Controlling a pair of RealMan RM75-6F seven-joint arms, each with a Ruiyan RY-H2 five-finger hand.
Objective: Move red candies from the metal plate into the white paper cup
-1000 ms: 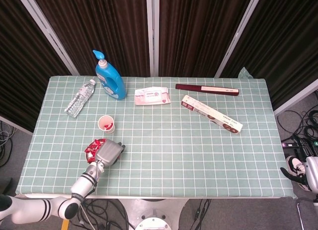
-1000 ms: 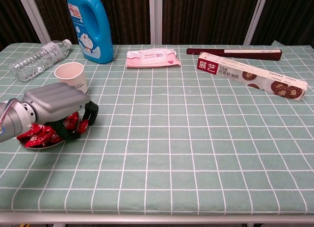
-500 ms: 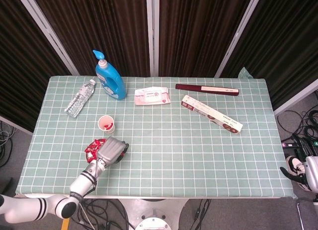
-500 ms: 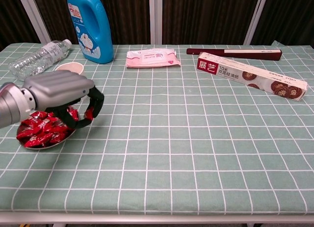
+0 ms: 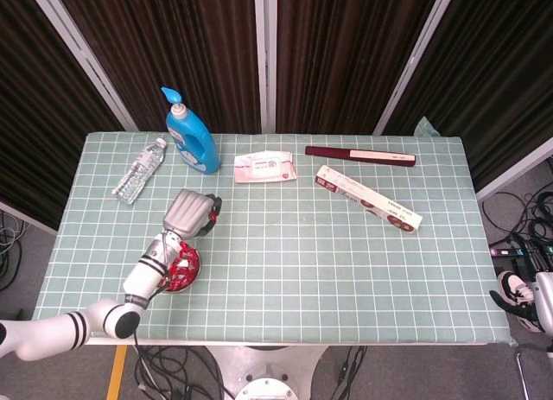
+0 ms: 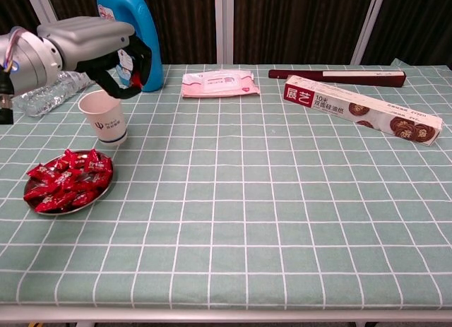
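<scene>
Left hand [image 6: 106, 55] hangs above the paper cup [image 6: 104, 117], fingers curled down and inward, with a small red candy [image 6: 135, 80] pinched at the fingertips just right of the cup's rim; in the head view the same hand [image 5: 192, 212] covers the cup entirely. Right hand [image 5: 537, 303] shows only as a sliver at the frame's edge, far right of the cup and off the table, and whether it is open or closed cannot be told

Checked table [image 6: 282, 200] carries everything else. Behind the cup stands the blue detergent bottle [image 6: 134, 30], partly hidden by the hand. Far right of the cup lies the long cookie box [image 6: 361, 118], with the dark red box [image 6: 336, 76] behind it. A clear water bottle [image 6: 53, 87] lies on its side behind and left of the cup. The pink wipes pack [image 6: 219, 83] sits behind and to the right of the cup. Just in front of the cup, slightly left, the metal plate [image 6: 100, 196] holds a heap of red candies [image 6: 67, 189]
</scene>
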